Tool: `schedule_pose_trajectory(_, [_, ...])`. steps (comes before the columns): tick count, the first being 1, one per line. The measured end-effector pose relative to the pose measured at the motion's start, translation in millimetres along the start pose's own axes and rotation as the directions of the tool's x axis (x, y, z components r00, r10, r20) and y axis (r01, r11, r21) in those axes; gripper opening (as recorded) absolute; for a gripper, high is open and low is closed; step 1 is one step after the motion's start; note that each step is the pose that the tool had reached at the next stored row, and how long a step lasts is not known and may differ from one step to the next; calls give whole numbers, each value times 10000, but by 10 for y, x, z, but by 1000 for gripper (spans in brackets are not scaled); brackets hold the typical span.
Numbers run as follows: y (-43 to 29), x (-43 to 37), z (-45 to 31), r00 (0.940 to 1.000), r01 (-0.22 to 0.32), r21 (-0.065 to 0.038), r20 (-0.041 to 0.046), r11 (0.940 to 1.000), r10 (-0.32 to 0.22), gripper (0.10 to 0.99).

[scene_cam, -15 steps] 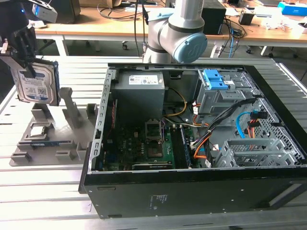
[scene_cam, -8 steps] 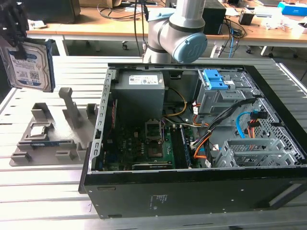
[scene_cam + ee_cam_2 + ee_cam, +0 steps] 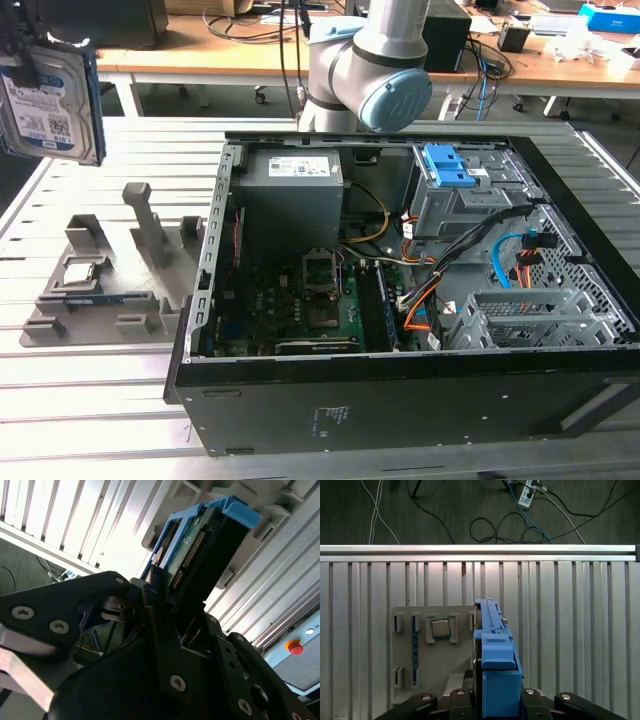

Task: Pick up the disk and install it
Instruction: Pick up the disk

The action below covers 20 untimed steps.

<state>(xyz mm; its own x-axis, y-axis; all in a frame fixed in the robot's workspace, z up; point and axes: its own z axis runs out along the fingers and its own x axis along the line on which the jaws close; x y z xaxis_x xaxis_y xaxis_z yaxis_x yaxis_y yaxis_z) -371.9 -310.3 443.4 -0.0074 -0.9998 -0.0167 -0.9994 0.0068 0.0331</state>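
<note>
Silver disk (image 3: 50, 105) hangs edge-up above the grey parts tray (image 3: 95, 290) on the slatted worktop (image 3: 100, 420), well apart from the open computer case (image 3: 400, 400). Fingers (image 3: 154, 605) closed tight across its flat faces. Probably dense, rigid, slick and shock-sensitive; the faces look the safest hold, clear of the connector.

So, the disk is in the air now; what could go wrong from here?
1. The disk is held at one end by the jaws, above the grey holder tray and the processor chip. If the grip slips, it could fall on them.
2. Loose cables cross the open computer case near the drive cages. The disk might snag them on its way in.
</note>
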Motion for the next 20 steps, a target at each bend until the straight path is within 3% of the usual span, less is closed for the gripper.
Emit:
schedule_pose_trajectory(2, [3,-9,-89,10000,1,0,0,10000,-1,365])
schedule_pose_trajectory(4, [7,-27,-237,10000,2,0,0,10000,-2,365])
schedule_pose_trajectory(9, [15,-33,-471,10000,0,0,0,10000,0,365])
schedule_pose_trajectory(20, [17,-37,-738,10000,0,0,0,10000,0,365])
